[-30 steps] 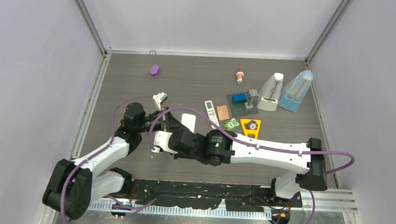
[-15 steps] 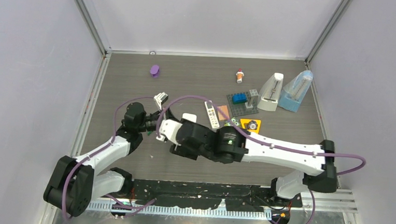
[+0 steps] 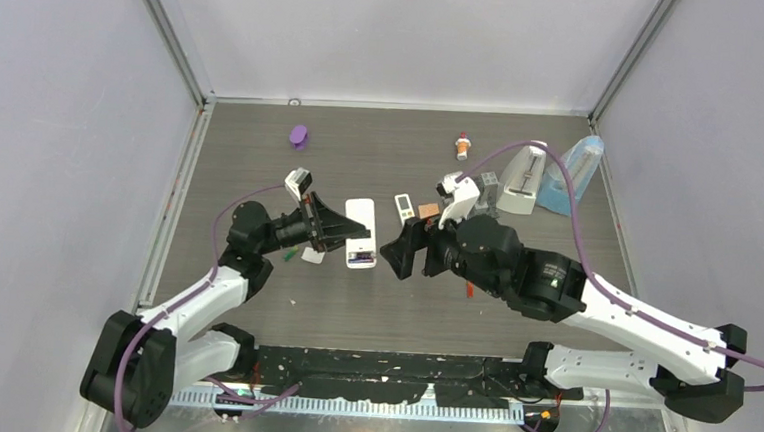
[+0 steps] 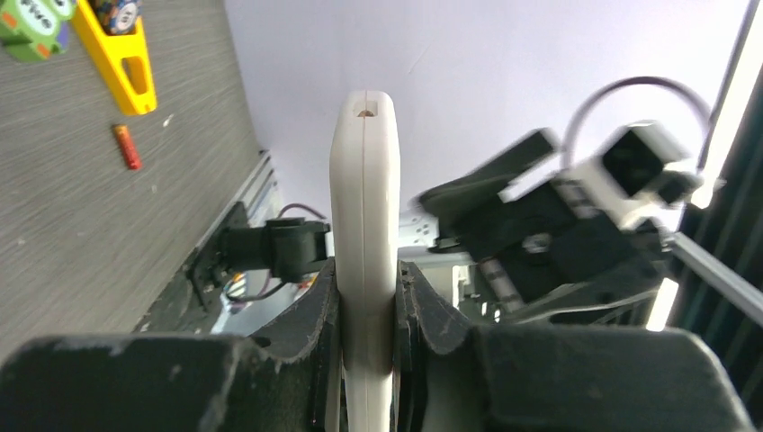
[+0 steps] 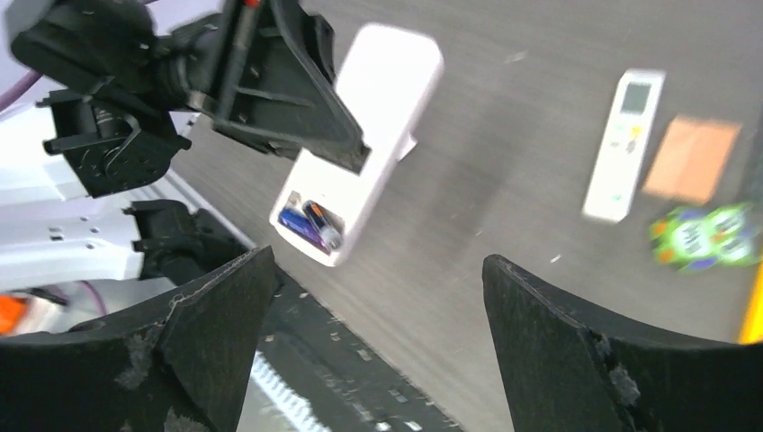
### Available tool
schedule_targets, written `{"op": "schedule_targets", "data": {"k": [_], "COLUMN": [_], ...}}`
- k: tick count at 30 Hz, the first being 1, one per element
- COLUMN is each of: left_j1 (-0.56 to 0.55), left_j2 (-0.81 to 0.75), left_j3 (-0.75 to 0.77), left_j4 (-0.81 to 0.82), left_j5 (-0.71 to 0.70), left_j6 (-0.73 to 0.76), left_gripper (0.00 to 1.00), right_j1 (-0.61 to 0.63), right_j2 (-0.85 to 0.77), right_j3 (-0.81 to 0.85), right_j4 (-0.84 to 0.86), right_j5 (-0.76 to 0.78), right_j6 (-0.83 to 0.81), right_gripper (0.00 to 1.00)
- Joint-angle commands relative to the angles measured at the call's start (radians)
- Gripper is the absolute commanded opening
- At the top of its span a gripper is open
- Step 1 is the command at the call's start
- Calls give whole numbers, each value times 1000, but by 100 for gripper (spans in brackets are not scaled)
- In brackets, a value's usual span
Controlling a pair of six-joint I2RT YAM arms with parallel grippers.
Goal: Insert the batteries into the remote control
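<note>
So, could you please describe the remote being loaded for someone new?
On the dark table, look left of centre, where the left arm's fingers clamp a plain white remote. Unlike the smaller buttoned remote beside it, its open compartment shows two batteries.

**Top external:** I look down from above and behind the arm bases, far off, taking in the whole table [image 3: 262, 149] up to its back wall.
**Left wrist:** I sit right behind the left gripper [image 4: 367, 270], sighting edge-on along the white remote [image 4: 363, 180] toward the right arm [image 4: 558, 234].
**Right wrist:** close in, I look down at an angle through the right gripper [image 5: 376, 265] onto the tabletop.
All three views share the white remote.
</note>
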Motion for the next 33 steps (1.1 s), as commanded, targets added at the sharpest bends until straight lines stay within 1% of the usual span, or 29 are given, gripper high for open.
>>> {"op": "schedule_targets", "data": {"k": [1,2,3,5,10,14,17,21,24,26,27,31,33], "left_j1": [-4,-5,-6,-7,-11,-11,-11,-11,-11,-11,-11,-11,-12], "left_j2": [-64,-75,-87,-111,-166,-195,-204,-200,-197,-197,-198,-197,-193], "left_j3": [13,11,11,11,17,9,8,15,20,16,16,21,24], "left_j4": [83,82,83,76,22,-14,-32,-33,-32,-31,-31,-31,-31], "left_j5": [-82,-92,-100,-113,-123,-137,-144,-141,-126,-123,-121,-111,-104], "left_j6": [-132,-148,-160,-175,-166,-154,-148,-147,-137,-134,-134,-130,-129], "left_gripper": [0,0,0,0,0,0,0,0,0,0,0,0,0], "right_j1": [-12,-12,-13,-13,-13,-13,-12,-13,-12,-12,-12,-12,-12], "right_j2": [-56,-76,-85,-105,-163,-199,-204,-162,-117,-108,-105,-106,-112], "right_j3": [-169,-216,-234,-277,-354,-372,-374,-333,-309,-306,-307,-325,-342], "right_j4": [209,262,284,340,447,453,480,490,478,477,478,487,516], "right_j5": [-22,-17,-14,-3,39,60,36,-21,-41,-50,-50,-37,-35], "right_j6": [429,465,525,592,674,685,672,631,630,642,651,684,690], "right_gripper": [91,91,91,90,86,84,84,84,83,81,76,63,60]}}
